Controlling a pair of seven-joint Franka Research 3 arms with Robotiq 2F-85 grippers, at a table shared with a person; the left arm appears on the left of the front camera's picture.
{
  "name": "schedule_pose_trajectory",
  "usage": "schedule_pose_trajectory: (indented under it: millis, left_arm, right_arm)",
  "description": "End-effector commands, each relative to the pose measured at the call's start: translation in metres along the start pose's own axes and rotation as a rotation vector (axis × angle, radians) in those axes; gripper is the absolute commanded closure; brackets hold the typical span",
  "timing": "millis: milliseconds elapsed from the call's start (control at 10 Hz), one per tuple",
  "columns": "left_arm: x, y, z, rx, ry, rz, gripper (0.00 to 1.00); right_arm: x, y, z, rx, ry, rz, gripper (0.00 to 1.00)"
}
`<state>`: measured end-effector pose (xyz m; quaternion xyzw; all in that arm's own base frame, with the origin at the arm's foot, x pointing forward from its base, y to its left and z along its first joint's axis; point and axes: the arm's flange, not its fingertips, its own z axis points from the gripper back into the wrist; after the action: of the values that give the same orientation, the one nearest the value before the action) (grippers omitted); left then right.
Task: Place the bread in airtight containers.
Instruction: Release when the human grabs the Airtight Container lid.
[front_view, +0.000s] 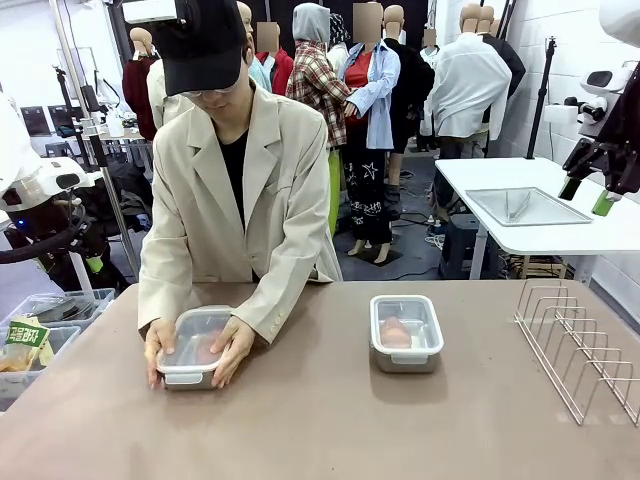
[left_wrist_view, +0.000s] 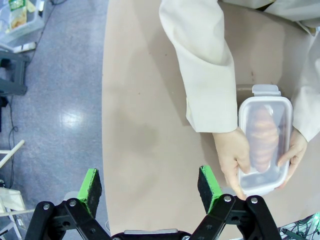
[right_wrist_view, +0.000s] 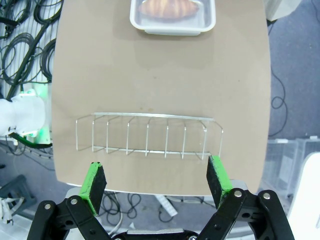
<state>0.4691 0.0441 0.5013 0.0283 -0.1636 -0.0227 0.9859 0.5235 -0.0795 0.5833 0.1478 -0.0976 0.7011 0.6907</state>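
Both end effectors stand released and carry nothing. Left end effector hangs above the desk edge on its own side, pads spread wide; right end effector hovers short of the wire rack, also spread wide, well back from the work.

Left container: lidded, one bread visible through the clear lid, both of the person's hands wrapped round it, apparently pressing the lid or its clips. From the left wrist view it lies forward and off to the right of the fingers, past the person's sleeve. Bread's long axis runs along the container's length, roughly in line with the wrist's forward look.

Right container: sits free on the desk near the middle, nobody touching it, bread inside, lid on. From the right wrist view it is straight ahead, beyond the rack, long axis lying across the line of approach.

Judgement for you:
- Both breads already look boxed; what remains seems to be sealing.
- Left arm is nearer the left container, but hands occupy it, so keep clear.
- Right arm is nearer the free container; reaching it means passing over the rack first.
- Whether the right lid's clips are latched, you cannot tell from these views.
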Motion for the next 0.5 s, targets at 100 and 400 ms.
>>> schedule_pose_trajectory:
  millis: [100,400]
  left_arm:
    - [-0.0007,-0.0001,0.0011,0.008,-0.001,0.015,0.00]
    - [-0.0007,-0.0001,0.0011,0.008,-0.001,0.015,0.00]
  right_arm:
    - [0.0001,-0.0008,-0.0007,0.002,0.001,-0.006,0.00]
    - [0.0001,-0.0008,-0.0007,0.002,0.001,-0.006,0.00]
